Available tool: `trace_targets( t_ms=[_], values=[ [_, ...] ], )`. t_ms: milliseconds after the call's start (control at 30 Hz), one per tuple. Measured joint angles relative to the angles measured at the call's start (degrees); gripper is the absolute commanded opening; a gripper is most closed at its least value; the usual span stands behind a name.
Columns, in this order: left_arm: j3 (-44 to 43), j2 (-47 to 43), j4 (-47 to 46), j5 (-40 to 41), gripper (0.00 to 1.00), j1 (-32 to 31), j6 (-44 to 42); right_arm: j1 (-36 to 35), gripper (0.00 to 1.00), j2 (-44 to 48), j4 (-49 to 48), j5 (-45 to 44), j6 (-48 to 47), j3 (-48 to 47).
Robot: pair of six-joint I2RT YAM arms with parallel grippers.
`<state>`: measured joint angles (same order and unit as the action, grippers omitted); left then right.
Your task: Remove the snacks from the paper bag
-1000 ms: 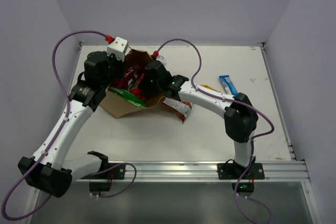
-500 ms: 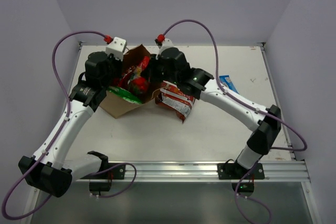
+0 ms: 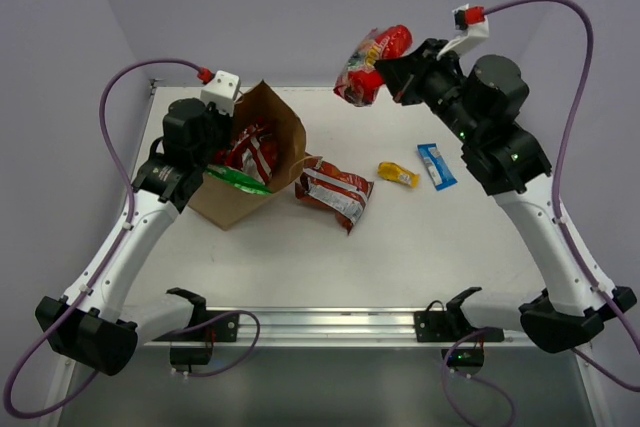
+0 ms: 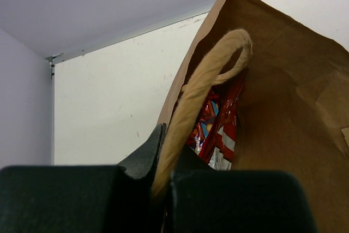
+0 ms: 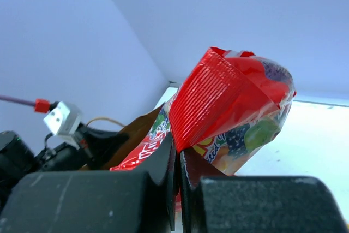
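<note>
The brown paper bag [image 3: 275, 127] lies tilted on the left of the table, and my left gripper [image 3: 222, 143] is shut on its twisted loop handle [image 4: 203, 88]. Inside the bag [image 4: 289, 113] I see red packets [image 4: 221, 121], and a green chip bag [image 3: 240, 179] pokes out at its mouth. High above the back of the table, my right gripper [image 3: 388, 73] is shut on the crimped edge of a small red candy bag [image 3: 370, 59] printed with fruit [image 5: 240, 107]. It hangs free of the paper bag.
On the table lie a red-silver bag [image 3: 335, 194] just right of the paper bag, a small yellow-orange packet [image 3: 398, 174] and a slim blue bar [image 3: 436, 165]. Walls close in at the back and both sides. A metal rail [image 3: 400, 322] runs along the near edge.
My right arm has pulled out of the paper bag and swung up and to the right with the red candy bag in its jaws. The left arm kept holding the handle.
</note>
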<state>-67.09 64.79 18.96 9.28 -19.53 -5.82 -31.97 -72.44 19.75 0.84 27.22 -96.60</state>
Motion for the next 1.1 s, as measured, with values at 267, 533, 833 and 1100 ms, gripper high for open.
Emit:
trace_targets(
  t_ms=[267, 533, 833, 1100],
  values=[
    [0.1, 0.0, 0.0, 0.0, 0.0, 0.0, -0.8, 9.5, 0.0, -11.0, -1.7, 2.8, -0.9, 0.3],
    [0.1, 0.0, 0.0, 0.1, 0.0, 0.0, -0.9, 10.9, 0.02, -33.3, -7.6, 4.6, -1.5, 4.2],
    [0.1, 0.0, 0.0, -0.2, 0.0, 0.0, -1.5, 11.1, 0.83, -40.6, -9.2, 3.1, -0.3, 4.4],
    [0.1, 0.0, 0.1, -1.2, 0.0, 0.0, -1.9, 9.7, 0.94, -24.0, 2.2, -0.9, 0.2, 3.4]
  ],
)
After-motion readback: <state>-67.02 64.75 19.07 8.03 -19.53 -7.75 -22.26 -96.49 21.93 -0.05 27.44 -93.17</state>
